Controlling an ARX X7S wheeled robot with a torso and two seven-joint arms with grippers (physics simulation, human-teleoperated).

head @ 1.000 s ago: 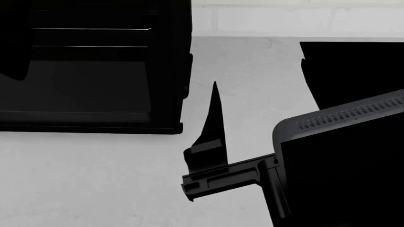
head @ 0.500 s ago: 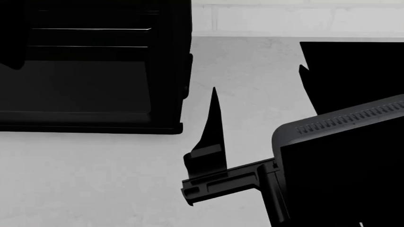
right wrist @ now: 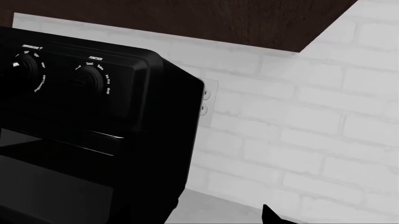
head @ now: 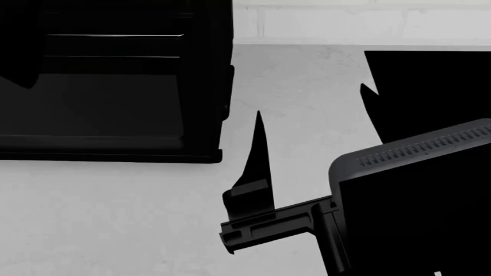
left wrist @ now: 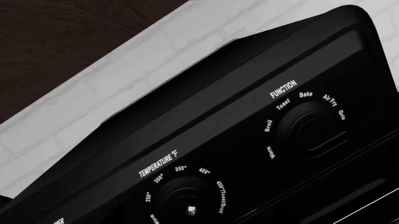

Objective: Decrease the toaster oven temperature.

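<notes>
The toaster oven (head: 115,103) stands at the back left of the counter, a black box with a dark glass door and rack lines. In the left wrist view its control panel (left wrist: 249,140) fills the frame. The temperature knob (left wrist: 187,207) has a small white mark and sits very close to the camera, with the function knob (left wrist: 311,130) beside it. No left fingers show there. A dark shape (head: 23,69) that may be the left arm overlaps the oven. My right gripper (head: 310,99) is open and empty, to the right of the oven. One fingertip (right wrist: 269,215) shows in the right wrist view.
A flat black cooktop (head: 437,75) lies at the back right, behind the right arm (head: 414,207). The grey counter (head: 115,218) runs in front of the oven. A white brick wall (right wrist: 311,130) with an outlet (right wrist: 207,100) is behind, and a dark wood cabinet (right wrist: 218,18) hangs above.
My right gripper has drawn back a little toward me, both fingertips lower in the head view. The dark shape over the oven's left side has shifted slightly.
</notes>
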